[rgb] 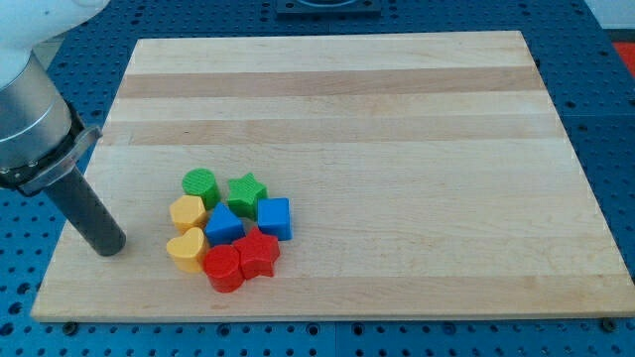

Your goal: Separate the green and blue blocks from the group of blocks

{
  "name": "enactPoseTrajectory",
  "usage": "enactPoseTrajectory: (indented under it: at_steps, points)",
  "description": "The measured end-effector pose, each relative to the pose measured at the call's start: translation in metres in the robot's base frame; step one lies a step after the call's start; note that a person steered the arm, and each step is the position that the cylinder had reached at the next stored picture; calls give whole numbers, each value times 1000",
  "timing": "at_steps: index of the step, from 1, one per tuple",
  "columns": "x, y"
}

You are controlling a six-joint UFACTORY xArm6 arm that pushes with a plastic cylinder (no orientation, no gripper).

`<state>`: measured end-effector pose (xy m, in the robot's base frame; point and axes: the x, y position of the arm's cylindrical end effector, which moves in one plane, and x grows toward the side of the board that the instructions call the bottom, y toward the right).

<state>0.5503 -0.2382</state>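
Several blocks sit in a tight group at the view's lower left of the wooden board [397, 119]. A green round block [200, 185] and a green star block [247, 189] form its top. Below them lie a blue triangular block [223, 225] and a blue cube [275, 217]. A yellow block [187, 212] and a yellow heart block [186, 250] are on the group's left. A red round block [223, 268] and a red star block [259, 254] are at its bottom. My tip [107, 247] rests on the board left of the yellow heart, apart from it.
The arm's grey and white body [30, 119] fills the view's upper left corner, over the board's left edge. A blue perforated table [605, 119] surrounds the board.
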Motion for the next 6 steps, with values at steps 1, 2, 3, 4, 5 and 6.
enactPoseTrajectory:
  at_steps: [1,2,3,4,5,6]
  points:
    - [0,0]
    - [0,0]
    - [-1,0]
    - [0,0]
    - [1,4]
    - [-1,4]
